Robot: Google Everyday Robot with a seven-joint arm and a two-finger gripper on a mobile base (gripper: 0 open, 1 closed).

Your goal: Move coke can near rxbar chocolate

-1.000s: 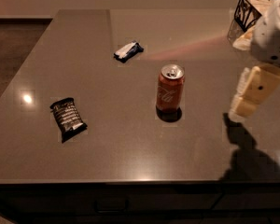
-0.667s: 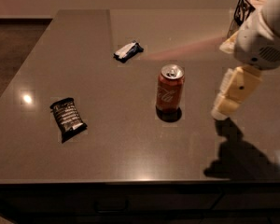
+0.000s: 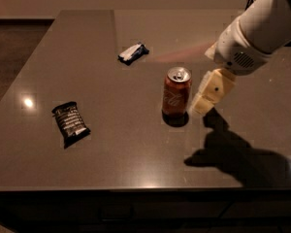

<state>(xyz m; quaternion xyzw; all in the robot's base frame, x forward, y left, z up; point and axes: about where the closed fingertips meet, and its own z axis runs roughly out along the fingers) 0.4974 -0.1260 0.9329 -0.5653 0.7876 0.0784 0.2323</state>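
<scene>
The coke can (image 3: pixel 176 95) stands upright near the middle of the dark table (image 3: pixel 136 154), red-orange with a silver top. The rxbar chocolate (image 3: pixel 70 123), a flat black wrapper with white text, lies at the left, well apart from the can. My gripper (image 3: pixel 207 93) hangs from the white arm at the upper right and sits just right of the can, close to its side and well above the tabletop.
A small blue-and-white wrapper (image 3: pixel 133 53) lies further back, behind and left of the can. The table's front edge runs along the bottom and its left edge slants at the far left. The arm's shadow falls on the table right of the can.
My arm and gripper have moved left toward the can, from well to its right to just beside it. The can and both wrappers have not moved.
</scene>
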